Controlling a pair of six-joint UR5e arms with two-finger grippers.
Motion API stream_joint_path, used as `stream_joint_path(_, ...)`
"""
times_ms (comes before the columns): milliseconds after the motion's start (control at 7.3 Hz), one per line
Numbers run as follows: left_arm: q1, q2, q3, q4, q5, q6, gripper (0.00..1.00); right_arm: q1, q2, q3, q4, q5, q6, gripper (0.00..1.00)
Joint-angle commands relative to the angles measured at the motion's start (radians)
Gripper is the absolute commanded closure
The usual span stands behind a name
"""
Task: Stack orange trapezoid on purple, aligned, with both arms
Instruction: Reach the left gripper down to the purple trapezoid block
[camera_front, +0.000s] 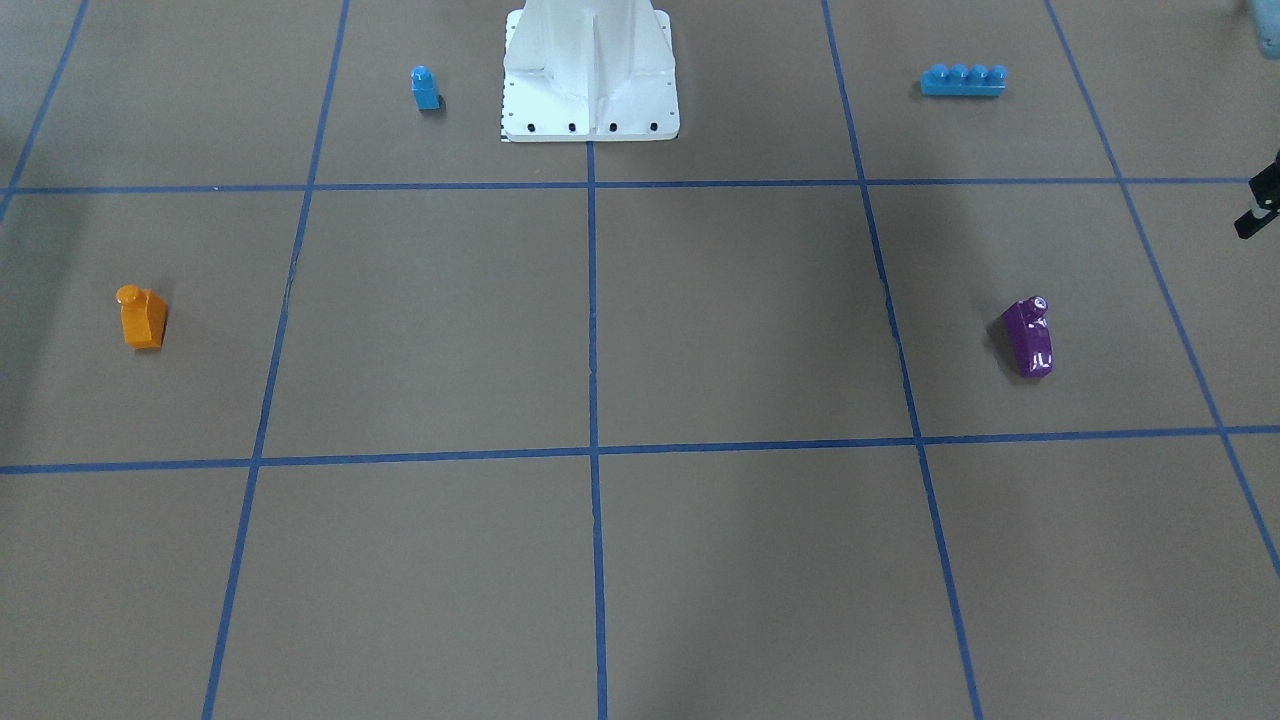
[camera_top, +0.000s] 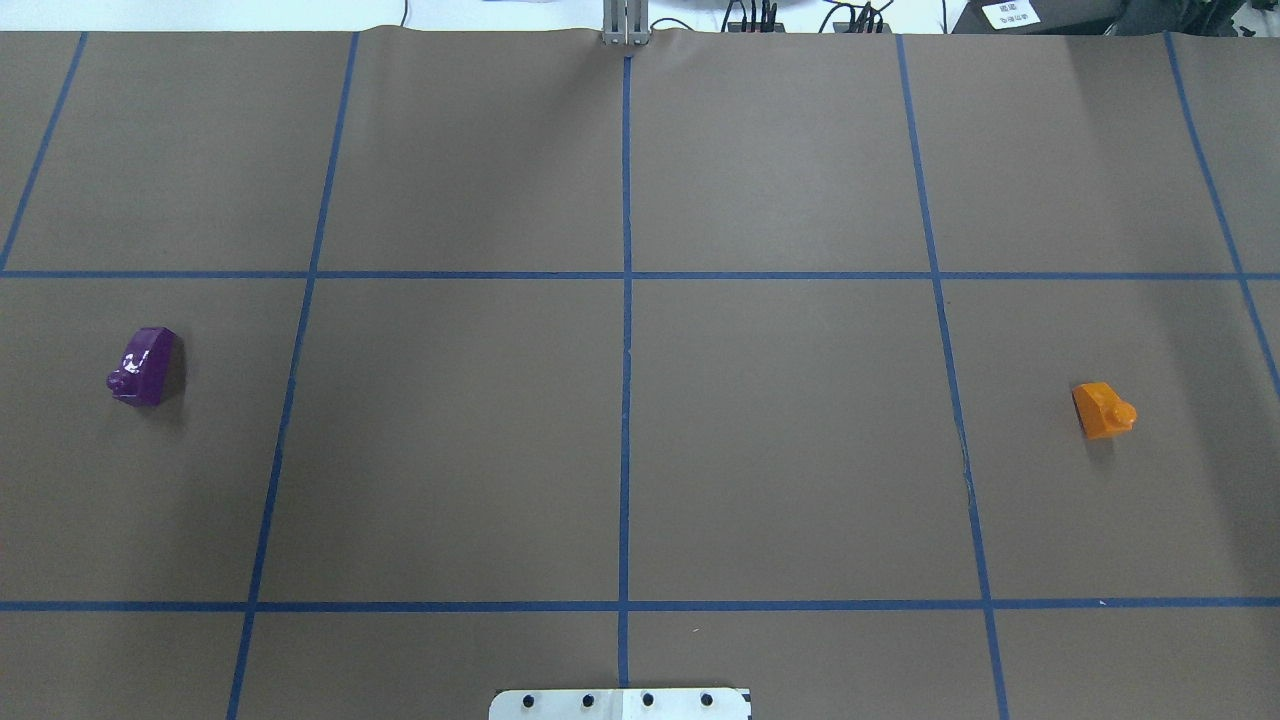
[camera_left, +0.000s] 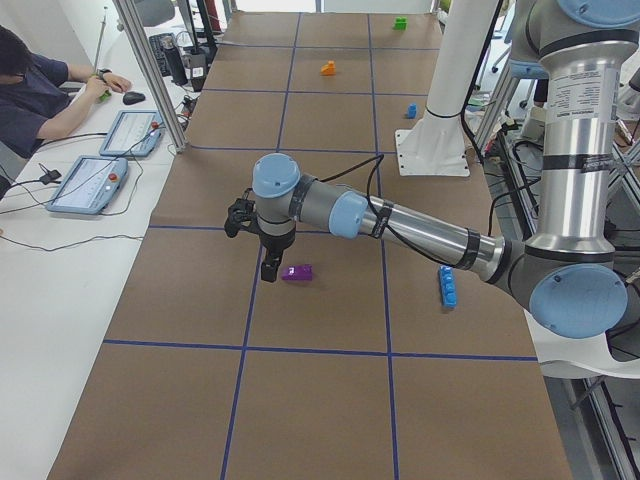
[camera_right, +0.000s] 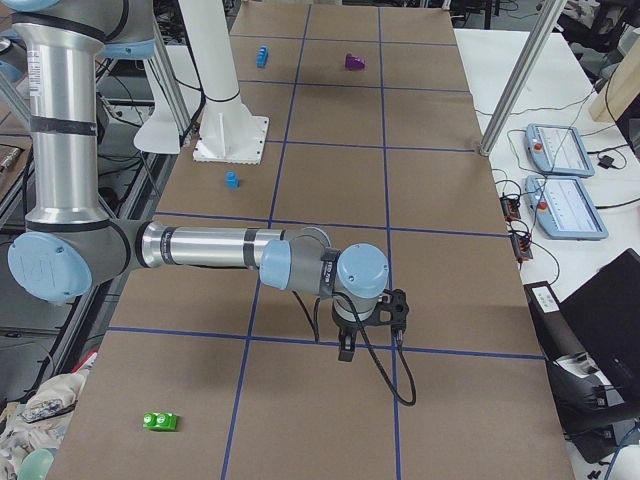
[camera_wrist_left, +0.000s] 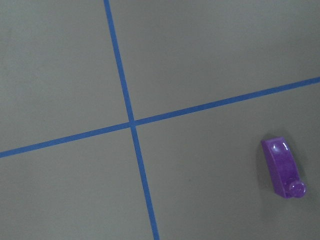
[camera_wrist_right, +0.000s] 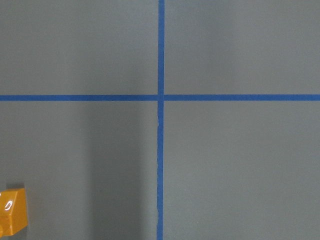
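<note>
Unstacked: orange trapezoid (camera_front: 143, 318) & purple (camera_front: 1029, 338) well apart on worktop (camera_front: 740, 330).
Orange on robot's right side, purple on left; left gripper (camera_left: 269, 268) hangs just beside purple, right gripper (camera_right: 347, 350) above worktop; both wide open.

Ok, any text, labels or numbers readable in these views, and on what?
No text can be read.
White label on the dark case at the overhead view's top right: print too small.
Sticker on the left arm, on its upright tube in the exterior left view: blurred.
</note>
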Motion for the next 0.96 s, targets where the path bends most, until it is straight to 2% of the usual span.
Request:
stream_joint_path(0,0.140,-0.001,-0.001,-0.129,0.001,-0.313,0.00,-0.001,0.003,0.005,0.007,0.004,0.021,0.00)
stream_joint_path(274,0.345,0.013,0.008,-0.333,0.216,-0.643,0.00,-0.001,0.005,0.011,0.007,0.011,0.023,0.00)
stream_joint_path(548,0.504,0.015,0.022,-0.349,0.395,-0.744,0.00,-0.003,0.008,0.014,0.007,0.011,0.023,0.00)
stream_joint_path(685,0.524,0.015,0.067,-0.404,0.409,-0.744,0.00,-0.003,0.009,0.014,0.009,0.011,0.023,0.00)
stream_joint_path(821,0.524,0.015,0.150,-0.521,0.408,-0.744,0.00,-0.005,0.015,0.013,0.007,0.011,0.024,0.00)
